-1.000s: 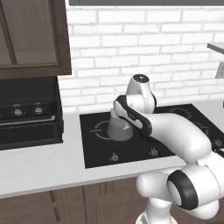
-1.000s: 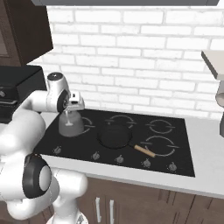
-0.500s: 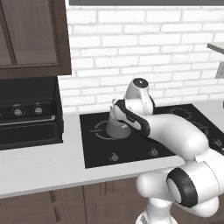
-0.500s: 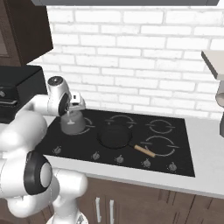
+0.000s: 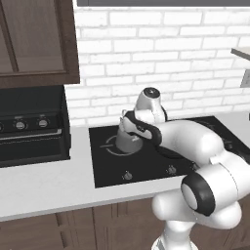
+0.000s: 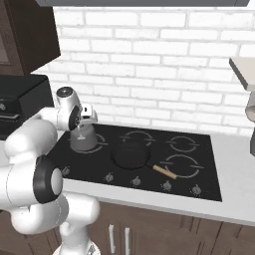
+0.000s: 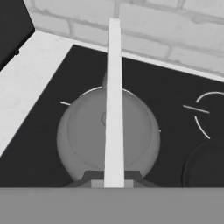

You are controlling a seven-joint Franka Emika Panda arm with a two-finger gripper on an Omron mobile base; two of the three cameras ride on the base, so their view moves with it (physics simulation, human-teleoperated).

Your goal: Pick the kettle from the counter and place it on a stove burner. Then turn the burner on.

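Observation:
The grey kettle is held upright above the large ring of the stove burner at the left of the black cooktop. My gripper is directly above it, shut on the top of the arched handle, which runs as a pale strip up the middle of the hand view. The kettle's base is still a little above the glass. The pale counter borders the cooktop.
A dark pan with a wooden handle sits on the cooktop just right of the kettle. Knobs line the cooktop's front edge. A black appliance stands on the counter at the left, with the brick wall behind.
The gripper and the kettle have shifted only slightly and are still moving over the left ring. The pan has not moved.

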